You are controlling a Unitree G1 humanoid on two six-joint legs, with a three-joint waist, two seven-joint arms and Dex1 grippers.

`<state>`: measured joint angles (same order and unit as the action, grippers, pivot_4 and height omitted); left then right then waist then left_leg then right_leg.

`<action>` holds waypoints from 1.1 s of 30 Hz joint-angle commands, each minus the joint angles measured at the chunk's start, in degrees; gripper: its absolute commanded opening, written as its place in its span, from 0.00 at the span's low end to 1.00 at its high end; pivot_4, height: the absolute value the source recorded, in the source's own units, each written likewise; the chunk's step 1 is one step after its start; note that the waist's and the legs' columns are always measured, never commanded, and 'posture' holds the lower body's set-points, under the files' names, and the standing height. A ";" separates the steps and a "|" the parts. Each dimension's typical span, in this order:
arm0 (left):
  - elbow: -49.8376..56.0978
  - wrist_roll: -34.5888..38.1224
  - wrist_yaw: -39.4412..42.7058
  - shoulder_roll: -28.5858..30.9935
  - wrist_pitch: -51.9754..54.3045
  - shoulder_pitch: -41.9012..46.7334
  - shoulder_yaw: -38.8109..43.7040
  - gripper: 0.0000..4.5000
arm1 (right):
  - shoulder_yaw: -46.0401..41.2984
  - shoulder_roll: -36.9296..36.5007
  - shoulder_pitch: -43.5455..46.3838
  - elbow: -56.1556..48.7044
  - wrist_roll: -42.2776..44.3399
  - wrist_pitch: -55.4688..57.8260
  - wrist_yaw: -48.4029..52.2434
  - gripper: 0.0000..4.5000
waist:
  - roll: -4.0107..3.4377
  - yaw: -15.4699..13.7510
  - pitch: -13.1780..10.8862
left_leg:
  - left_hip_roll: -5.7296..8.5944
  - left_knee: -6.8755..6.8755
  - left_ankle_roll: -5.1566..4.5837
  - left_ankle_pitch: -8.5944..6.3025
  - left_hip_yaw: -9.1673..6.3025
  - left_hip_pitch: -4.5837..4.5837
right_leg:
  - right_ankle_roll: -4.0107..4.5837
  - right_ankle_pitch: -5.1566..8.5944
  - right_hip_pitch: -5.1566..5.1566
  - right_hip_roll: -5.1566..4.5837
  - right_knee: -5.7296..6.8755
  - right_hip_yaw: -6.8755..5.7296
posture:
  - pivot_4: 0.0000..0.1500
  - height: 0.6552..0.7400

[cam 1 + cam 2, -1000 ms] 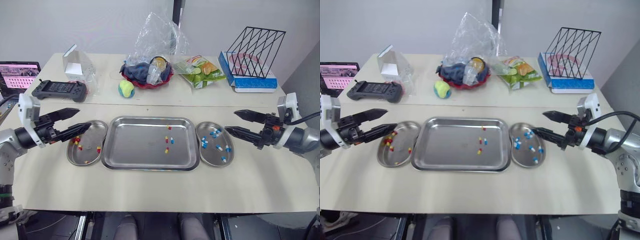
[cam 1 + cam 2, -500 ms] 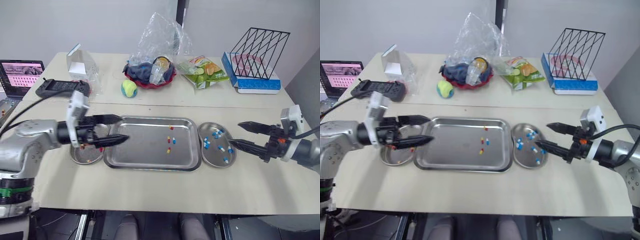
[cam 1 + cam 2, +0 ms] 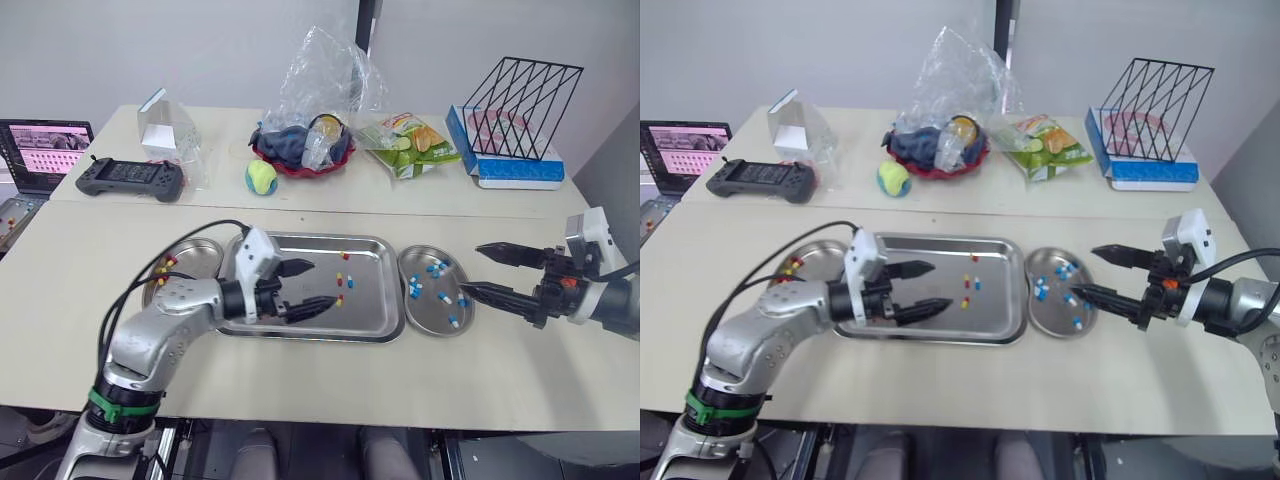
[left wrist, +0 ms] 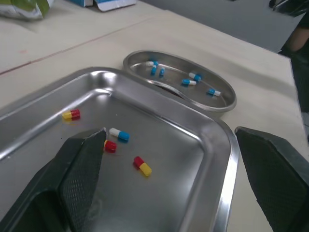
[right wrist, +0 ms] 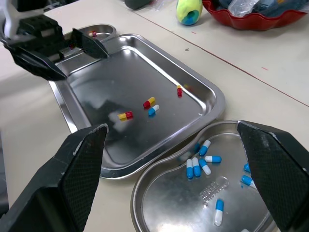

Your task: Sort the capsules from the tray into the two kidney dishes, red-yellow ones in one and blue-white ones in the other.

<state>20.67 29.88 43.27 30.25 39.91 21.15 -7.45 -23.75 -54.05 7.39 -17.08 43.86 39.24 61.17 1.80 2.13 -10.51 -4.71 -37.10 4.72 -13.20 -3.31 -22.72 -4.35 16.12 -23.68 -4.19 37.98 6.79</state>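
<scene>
**Tabletop** [image 3: 330, 385]: pale and flat. The clutter (plastic bag [image 3: 320, 75], game controller [image 3: 130, 178]) keeps to the 12 o'clock edge, well apart from the work.

**Tray** [image 3: 372, 305]: steel with a shallow rim, at the middle of the tabletop. The floor is polished and judged slick, so a capsule may skid if a finger lands off-centre.

**Left dish** [image 3: 192, 250]: just beside the tray at 9 o'clock, partly behind the left arm. It holds red-yellow pieces [image 3: 166, 264].

**Right dish** [image 3: 428, 312]: just beside the tray at 3 o'clock. It holds blue-white pieces [image 3: 432, 268].

**Left end effector** [image 3: 323, 283]: fingers spread wide and empty, low over the tray's middle, tips pointing to 3 o'clock.

**Right end effector** [image 3: 470, 268]: fingers apart and empty, hovering at the 3 o'clock side of the right dish, tips pointing to 9 o'clock.

**Capsules in the tray**: four, of which three are red-yellow and one is blue-white.
- **Position:** the cluster lies just beyond the left fingertips, at 3 o'clock from them.
- **Nearest piece:** the nearest red-yellow capsule [image 3: 340, 298] sits just beside the tip of the 6 o'clock finger. In the left wrist view its long axis slants across the line of the fingers.
- **Nearer arm:** the left arm is plainly nearer. The right is well apart, with its dish between.
- **Room:** there is bare tray floor on every side. The blue-white capsule [image 3: 348, 281] lies just beside another red-yellow capsule [image 3: 338, 280], so a grasp there risks nudging its neighbour.
- **Outlier:** the last red-yellow one [image 3: 340, 256] lies apart, towards 12 o'clock.
</scene>
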 commanded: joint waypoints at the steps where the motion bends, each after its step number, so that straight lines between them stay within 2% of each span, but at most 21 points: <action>1: -0.83 -6.03 -4.44 -1.28 -1.22 0.67 -3.61 1.00 | -3.19 -1.40 -1.15 -2.18 0.00 -1.40 0.46 0.99 | 0.00 -0.09 0.00 | 0.01 0.00 -0.01 0.00 -0.01 0.09 | -0.01 0.00 0.11 0.00 -0.04 0.00 | 1.00 0.87; 5: -2.09 -8.66 -8.41 -4.72 0.65 1.63 -5.79 1.00 | -4.07 -1.68 -2.88 -3.23 -0.87 -2.68 0.40 0.99 | 0.00 -0.56 0.00 | 0.04 0.04 -0.10 -0.06 -0.03 0.45 | -0.06 0.03 0.58 -0.01 -0.26 0.02 | 1.00 0.87; 12: -4.45 -13.85 -10.60 -7.35 0.38 1.29 -10.56 1.00 | -5.32 -1.71 -5.79 -4.00 -1.03 -2.55 0.23 0.99 | -0.01 -1.25 0.00 | 0.07 0.03 -0.09 -0.05 -0.05 0.45 | -0.08 0.03 0.62 -0.01 -0.28 0.06 | 1.00 0.87; 24: -6.72 -18.87 -15.56 -12.92 1.69 2.50 -12.74 1.00 | -4.67 -1.45 -4.77 -3.28 -2.03 -2.93 -0.91 0.99 | -0.01 -1.37 0.00 | 0.14 0.02 -0.09 -0.05 -0.06 0.45 | -0.12 0.03 0.66 -0.06 -0.33 0.07 | 1.00 0.87; 25: -6.86 -19.39 -16.04 -13.72 2.08 2.73 -13.18 0.87 | -4.59 -1.48 -4.50 -3.08 -2.25 -3.00 -1.05 1.00 | -0.01 -1.39 0.00 | 0.15 0.03 -0.09 -0.05 -0.06 0.45 | -0.12 0.03 0.67 -0.07 -0.33 0.07 | 1.00 0.87; 33: -6.75 -21.86 -16.50 -14.30 6.93 4.19 -14.94 0.29 | -4.76 -1.80 -4.01 -3.30 -2.52 -2.49 -1.35 1.00 | -0.04 -1.34 0.02 | 0.19 0.03 -0.09 -0.05 -0.09 0.45 | -0.15 0.03 0.68 -0.11 -0.34 0.07 | 1.00 0.87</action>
<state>12.70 8.63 26.89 15.71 45.38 25.20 -21.83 -26.67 -54.85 3.28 -19.56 41.23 37.72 59.74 1.76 0.79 -10.49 -4.52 -37.07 4.63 -13.26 -3.40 -22.26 -4.51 16.14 -23.00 -4.30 37.65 6.86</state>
